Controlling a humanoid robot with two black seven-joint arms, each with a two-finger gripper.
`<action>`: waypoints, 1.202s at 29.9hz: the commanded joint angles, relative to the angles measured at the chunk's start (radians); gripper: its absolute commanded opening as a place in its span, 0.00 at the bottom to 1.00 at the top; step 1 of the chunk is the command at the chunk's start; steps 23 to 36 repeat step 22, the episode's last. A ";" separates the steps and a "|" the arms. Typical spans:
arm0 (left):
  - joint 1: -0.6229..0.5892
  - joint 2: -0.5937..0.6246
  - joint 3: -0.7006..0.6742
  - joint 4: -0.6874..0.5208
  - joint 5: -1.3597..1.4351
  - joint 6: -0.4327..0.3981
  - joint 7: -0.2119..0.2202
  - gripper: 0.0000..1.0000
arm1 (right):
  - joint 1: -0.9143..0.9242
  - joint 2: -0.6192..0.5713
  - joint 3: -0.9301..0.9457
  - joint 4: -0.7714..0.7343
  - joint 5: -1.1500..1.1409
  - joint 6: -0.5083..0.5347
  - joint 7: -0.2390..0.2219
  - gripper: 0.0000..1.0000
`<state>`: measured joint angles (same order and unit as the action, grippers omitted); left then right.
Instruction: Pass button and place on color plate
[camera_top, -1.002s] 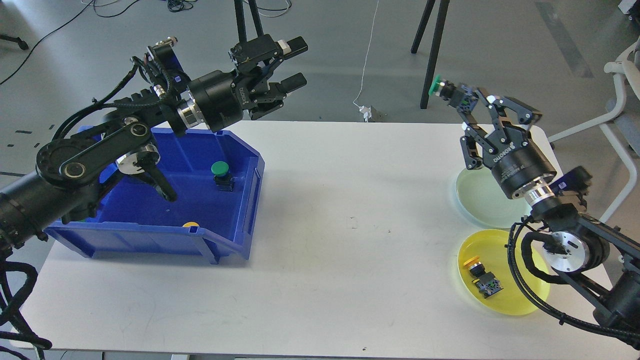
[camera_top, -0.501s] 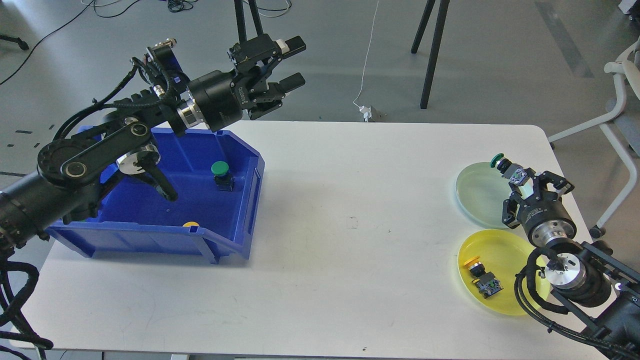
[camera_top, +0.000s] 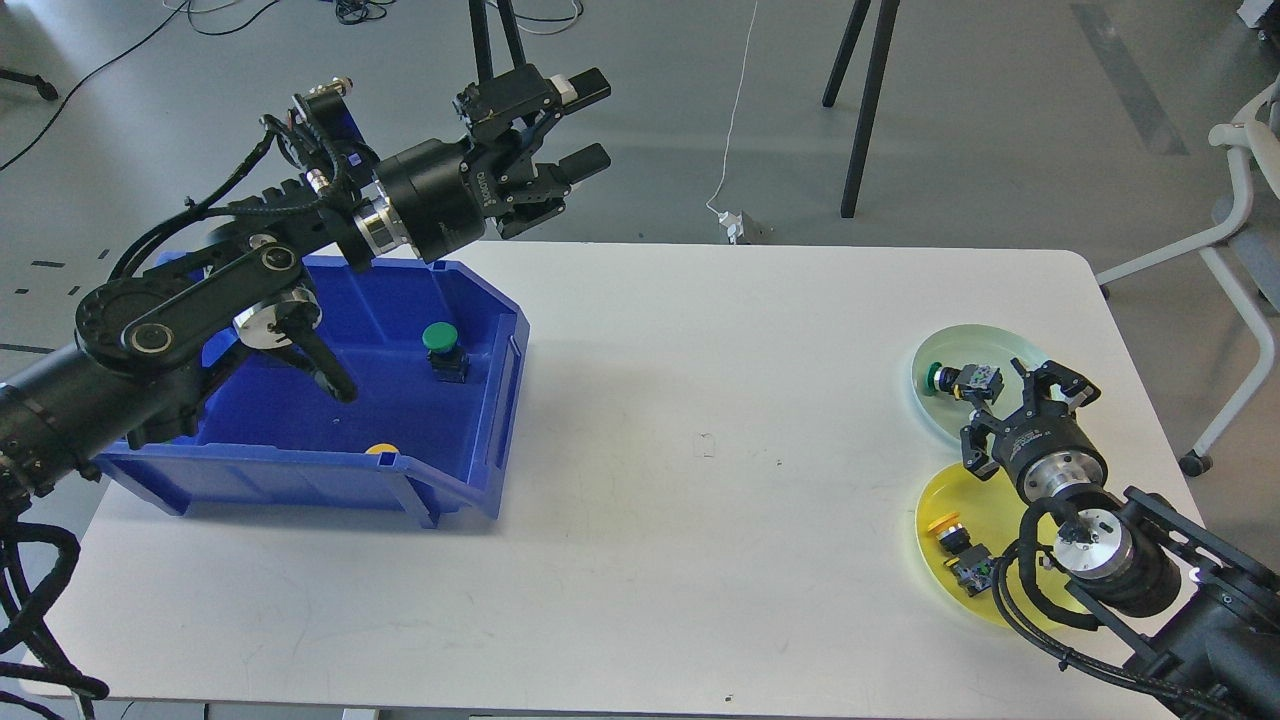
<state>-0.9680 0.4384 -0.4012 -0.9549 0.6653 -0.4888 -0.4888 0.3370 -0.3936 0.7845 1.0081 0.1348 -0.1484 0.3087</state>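
My right gripper (camera_top: 1000, 392) is low over the pale green plate (camera_top: 1005, 345) at the right. Its fingers are open beside the black body of a green-capped button (camera_top: 958, 379), which lies on its side on that plate. Below it, the yellow plate (camera_top: 1005, 600) holds a yellow-capped button (camera_top: 947, 530) and a small black block (camera_top: 972, 572). My left gripper (camera_top: 590, 125) is open and empty, held high over the blue bin's far right corner. The blue bin (camera_top: 300, 470) holds another green button (camera_top: 442, 350) and a yellow button (camera_top: 381, 450).
My right arm covers part of the yellow plate. Tripod legs (camera_top: 862, 110) and a white cable (camera_top: 735, 120) stand on the floor behind the table. A chair (camera_top: 1245, 230) is off the table's right edge.
My right gripper has come down from high above the table to the pale green plate, carrying the green button, which now lies on the plate. My left arm has barely moved.
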 joint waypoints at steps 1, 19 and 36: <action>0.000 0.008 -0.004 0.012 -0.059 0.000 0.000 0.89 | -0.003 -0.008 0.030 0.038 0.000 0.006 0.001 0.95; 0.279 0.214 -0.298 0.015 -0.471 0.000 0.000 0.94 | 0.353 -0.261 0.058 0.377 -0.130 0.211 0.020 0.97; 0.279 0.207 -0.294 0.015 -0.463 0.000 0.000 0.94 | 0.384 -0.261 0.056 0.379 -0.132 0.210 0.021 0.97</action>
